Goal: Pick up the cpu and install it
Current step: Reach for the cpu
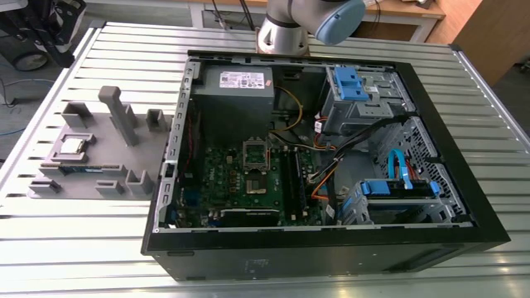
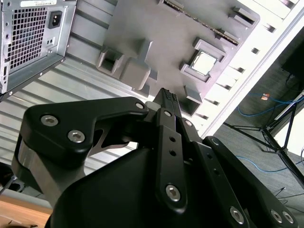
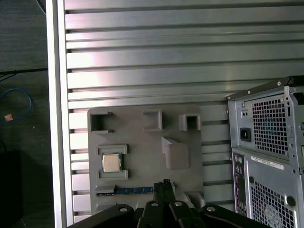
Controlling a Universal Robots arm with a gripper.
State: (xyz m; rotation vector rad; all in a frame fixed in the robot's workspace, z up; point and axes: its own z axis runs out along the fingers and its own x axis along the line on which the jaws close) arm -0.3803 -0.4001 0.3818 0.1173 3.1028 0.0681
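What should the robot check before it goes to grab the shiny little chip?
1. Chip sits flat in its pocket on the grey holder, shiny side up: ok.
2. Gripper carries nothing: ok.
3. Gripper lined up over the chip: not ok; in both wrist views its tip points at the holder beside the chip.
4. Gripper open wide enough to grab: not ok; it is shut.
5. Computer case open, with the green board showing: ok.
6. Socket on the board ready for the chip: cannot tell.
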